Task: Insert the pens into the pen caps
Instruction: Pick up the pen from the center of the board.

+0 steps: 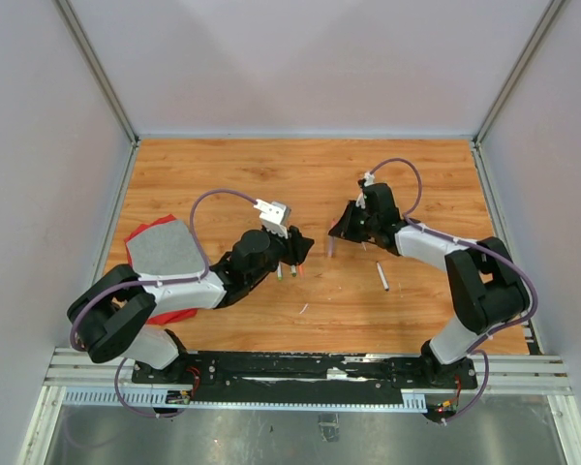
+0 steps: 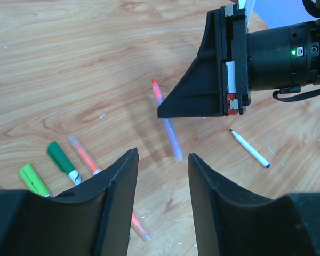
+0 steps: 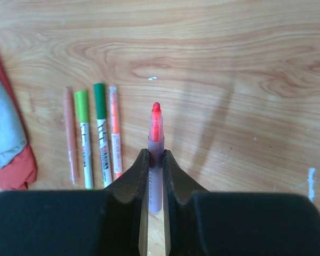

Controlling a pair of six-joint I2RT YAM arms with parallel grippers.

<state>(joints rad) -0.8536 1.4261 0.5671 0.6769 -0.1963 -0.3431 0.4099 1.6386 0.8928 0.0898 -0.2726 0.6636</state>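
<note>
My right gripper (image 3: 155,154) is shut on a pen (image 3: 156,140) with a pale lilac barrel. Its red end points away and has no cap over it. In the left wrist view this pen (image 2: 168,125) hangs slanted above the wood, just beyond my left gripper (image 2: 162,154), which is open with nothing between its fingers. Below lie a light green capped pen (image 2: 34,180), a dark green capped pen (image 2: 61,160) and an orange pen (image 2: 84,156). The orange pen (image 2: 140,229) is partly hidden by the left finger. From above, the two grippers (image 1: 295,254) (image 1: 341,231) nearly face each other.
A white pen with a blue end (image 2: 249,148) lies alone to the right, also seen from above (image 1: 382,277). A red and grey cloth (image 1: 160,247) sits at the table's left edge. A peach-coloured pen (image 3: 70,133) lies beside the green ones. Walls enclose the table.
</note>
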